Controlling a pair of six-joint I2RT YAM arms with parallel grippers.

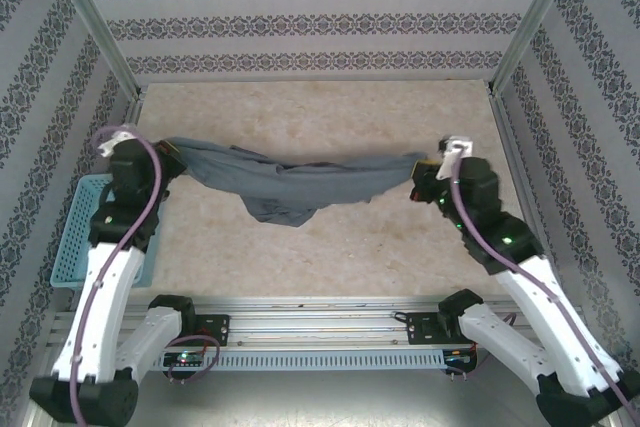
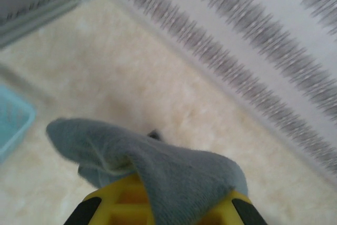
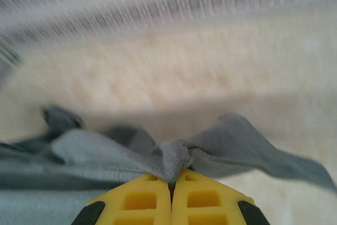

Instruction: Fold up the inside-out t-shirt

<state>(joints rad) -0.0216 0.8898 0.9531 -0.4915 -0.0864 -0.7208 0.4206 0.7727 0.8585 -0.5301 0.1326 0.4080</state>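
- The inside-out t-shirt [image 1: 290,185] is strung out sideways between the two grippers over the middle of the table [image 1: 330,107], stretched from near the left edge to near the right edge
- The garment is dark slate-grey; its middle sags in a bunched fold towards the near edge, and whether that lowest part touches the tabletop cannot be told from the overhead view
- The left gripper [image 1: 172,159] holds the shirt's left end close to the table's left edge; in the left wrist view the grey cloth [image 2: 184,177] drapes up and over the yellow fingers [image 2: 116,204], hiding the gap between them, and the jaws are pressed together on it
- The right gripper [image 1: 420,175] holds the shirt's right end near the table's right edge; in the right wrist view its two yellow fingers [image 3: 142,198] meet with no gap, pinching a gathered knot of cloth [image 3: 231,140] right at the tips
- From that pinch the fabric fans out to both sides, one flap trailing off to the right and the bulk running left
- A light-blue plastic mesh basket [image 1: 78,237] stands at the near left corner of the table, beside the left arm and apart from the shirt; its corner also shows in the left wrist view [image 2: 10,125]
- Both wrist views are blurred
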